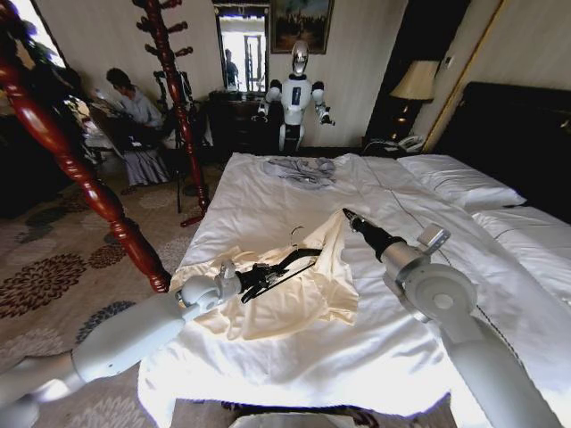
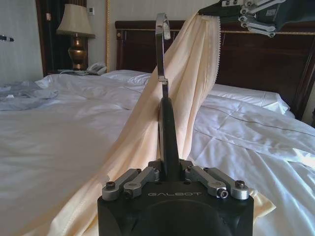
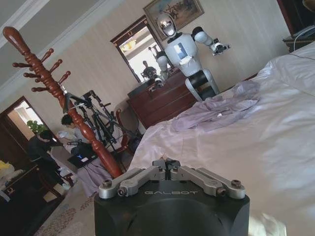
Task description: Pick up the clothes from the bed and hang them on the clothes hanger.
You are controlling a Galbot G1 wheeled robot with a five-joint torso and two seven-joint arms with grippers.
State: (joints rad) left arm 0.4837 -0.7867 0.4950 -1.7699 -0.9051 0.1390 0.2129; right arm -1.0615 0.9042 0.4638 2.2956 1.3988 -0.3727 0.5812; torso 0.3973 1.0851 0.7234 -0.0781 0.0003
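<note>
Your left gripper [image 2: 170, 178] is clamped on the hanger [image 1: 284, 266] over the bed [image 1: 268, 209]. The right gripper [image 1: 348, 215] pinches the shirt [image 2: 194, 73] edge, lifted taut beside the hook [image 2: 161, 44]. Keep that tension — feed the hanger's end into the opening slowly, and don't snag — the fabric looks thin.

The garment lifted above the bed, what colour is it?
Pale cream-yellow garment, plain, clearest in the left wrist view.

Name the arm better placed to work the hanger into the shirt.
Left. The left gripper already clamps the black hanger beside the cream shirt, while the right gripper holds the shirt's edge up.
</note>
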